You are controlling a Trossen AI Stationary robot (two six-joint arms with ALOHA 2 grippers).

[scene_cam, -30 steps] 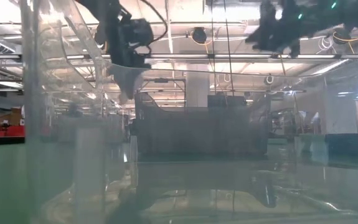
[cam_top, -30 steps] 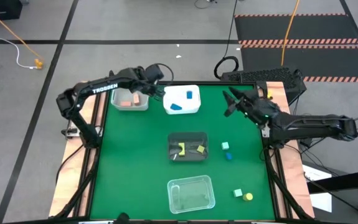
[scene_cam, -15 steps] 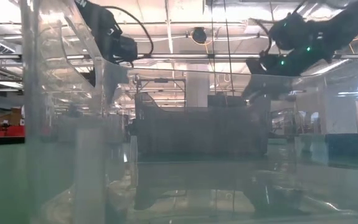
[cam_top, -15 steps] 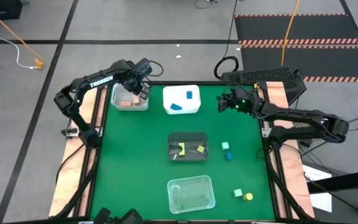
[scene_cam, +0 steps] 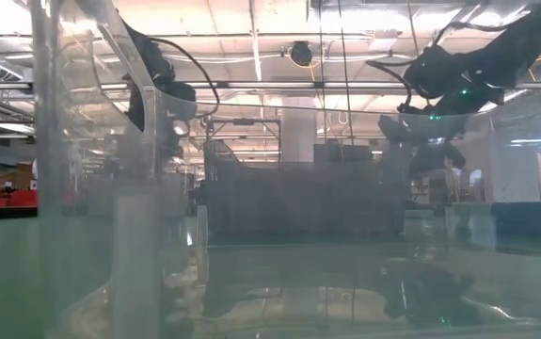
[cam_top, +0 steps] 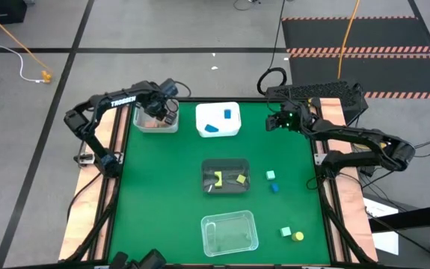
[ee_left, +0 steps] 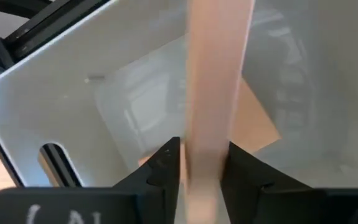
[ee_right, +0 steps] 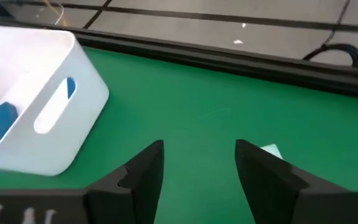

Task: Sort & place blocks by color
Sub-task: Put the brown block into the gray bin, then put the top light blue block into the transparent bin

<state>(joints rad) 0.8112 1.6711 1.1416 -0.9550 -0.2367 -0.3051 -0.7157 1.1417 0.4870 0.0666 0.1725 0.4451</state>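
left gripper (ee_left: pixel 202 171) above clear tray (cam_top: pixel 144 128) at far left, fingers pinching long salmon bar (ee_left: pixel 216 81) (upright). right gripper (ee_right: pixel 198 163) spread, empty, near white tray (cam_top: pixel 203 131) with blue blocks (cam_top: pixel 227 114).

Four trays sit on the green table (cam_top: pixel 162 194): a clear tray (cam_top: pixel 144 109) at upper left, a white tray (cam_top: pixel 202 128) at upper centre, a dark tray (cam_top: pixel 226 163) in the middle, and a clear tray (cam_top: pixel 230 247) at lower centre. Two salmon blocks (cam_top: pixel 150 124) show in the upper-left tray, two blue blocks (cam_top: pixel 228 114) in the white one, two yellow-green blocks (cam_top: pixel 218 178) in the dark one. Five loose blocks lie at the right: three mint (cam_top: pixel 271 175), one blue (cam_top: pixel 274 187), one yellow (cam_top: pixel 298 236). Two arms reach in from above.
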